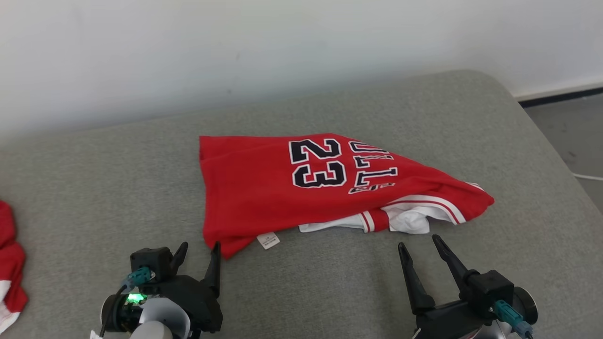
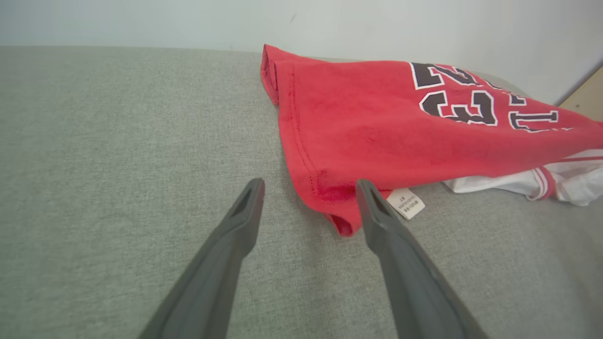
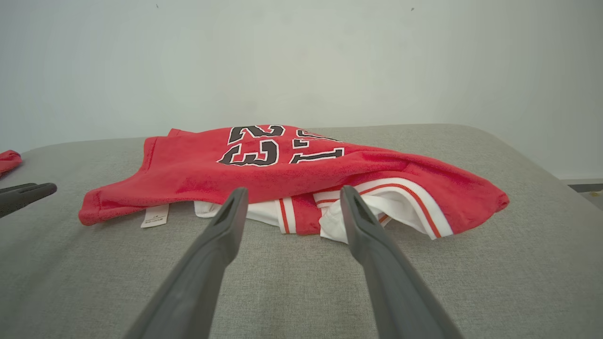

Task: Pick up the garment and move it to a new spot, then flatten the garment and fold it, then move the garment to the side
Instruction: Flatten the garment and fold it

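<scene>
1. Wall (image 1: 282,47): plain and pale, at 12 behind everything.
2. Cushion (image 1: 94,188): grey fabric, broad and flat, serves as the work surface. There is bare space at 3 and at 9, so there is room to shift things.
3. Jersey (image 1: 282,188): red with a black "23", lying mid-cushion. It is roughly doubled over, not flat. The straight hem is at 9 and the rumpled end points to 3. White trim (image 1: 410,221) bunches out from under it at 5. It rests on the cushion with nothing lifting it, so I judge the pick-up not yet done.
4. Spare cloth (image 1: 9,263): red and white, at the 9 o'clock edge of the head view, well apart from the jersey. Probably a set-aside item.
5. Left gripper (image 1: 200,246): at 7 from the jersey, fingers spread wide, holding nothing. In the left wrist view the jersey's near corner sits in the gap, close to the right-hand finger; I cannot tell whether they touch. It looks lined up to pinch that corner.
6. Right gripper (image 1: 418,242): at 5 from the jersey, spread and empty. The fingers aim at the trim, just short of it. With one gripper at each end of the near edge, a lift would likely keep the cloth stretched rather than balled.
7. Label (image 1: 268,240): small and white, poking out under the near edge at 7, just beside the left gripper's corner.
</scene>
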Controlling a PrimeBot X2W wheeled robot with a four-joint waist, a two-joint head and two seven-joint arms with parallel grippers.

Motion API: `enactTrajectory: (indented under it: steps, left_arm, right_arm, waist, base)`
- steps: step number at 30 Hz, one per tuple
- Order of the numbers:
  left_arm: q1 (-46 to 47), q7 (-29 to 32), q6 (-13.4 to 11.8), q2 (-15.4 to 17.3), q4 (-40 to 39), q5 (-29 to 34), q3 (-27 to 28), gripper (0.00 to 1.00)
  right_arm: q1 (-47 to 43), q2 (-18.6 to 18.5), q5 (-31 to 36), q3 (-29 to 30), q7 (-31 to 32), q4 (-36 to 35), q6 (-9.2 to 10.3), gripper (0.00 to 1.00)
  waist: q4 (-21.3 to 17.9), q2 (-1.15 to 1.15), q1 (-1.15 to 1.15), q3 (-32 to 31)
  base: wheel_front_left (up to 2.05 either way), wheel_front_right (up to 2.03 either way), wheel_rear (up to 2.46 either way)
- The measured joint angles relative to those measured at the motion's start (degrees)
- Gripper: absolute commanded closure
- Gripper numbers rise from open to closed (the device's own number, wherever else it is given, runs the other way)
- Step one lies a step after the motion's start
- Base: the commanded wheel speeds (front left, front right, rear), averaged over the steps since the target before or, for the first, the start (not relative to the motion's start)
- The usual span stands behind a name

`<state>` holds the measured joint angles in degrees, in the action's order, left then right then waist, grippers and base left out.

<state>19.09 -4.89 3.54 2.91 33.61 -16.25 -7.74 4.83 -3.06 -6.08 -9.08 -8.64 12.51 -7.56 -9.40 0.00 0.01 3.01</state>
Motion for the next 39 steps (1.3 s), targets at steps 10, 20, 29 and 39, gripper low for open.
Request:
enactTrajectory:
  steps: [10,20,29,39]
  left_arm:
    - [3.9,-1.3,-2.0,0.0,7.6,-0.8,0.1,0.00]
    - [6.7,-4.2,-0.8,0.0,12.2,-2.4,0.2,1.00]
    - [5.8,-9.3,2.2,0.0,5.2,-8.0,0.1,1.00]
    - [-1.8,-7.4,3.1,0.0,-14.1,-12.5,-2.0,1.00]
  right_arm:
    - [1.3,0.1,-0.6,-0.8,-1.2,1.5,0.00,0.00]
    - [1.9,0.1,-0.9,-1.6,-1.5,2.2,0.00,0.00]
    - [0.8,0.1,-0.9,-0.2,-1.2,2.2,0.00,0.00]
    - [-0.2,0.1,-0.9,1.4,-0.9,1.9,0.00,0.00]
  waist:
    - [-4.6,0.00,0.00,3.7]
    - [-5.8,0.00,0.00,3.8]
    - [-3.6,0.00,-0.01,2.5]
    - [0.4,0.00,-0.01,0.5]
  base:
    - [0.00,0.00,0.00]
    - [0.00,0.00,0.00]
    - [0.00,0.00,0.00]
    - [0.00,0.00,0.00]
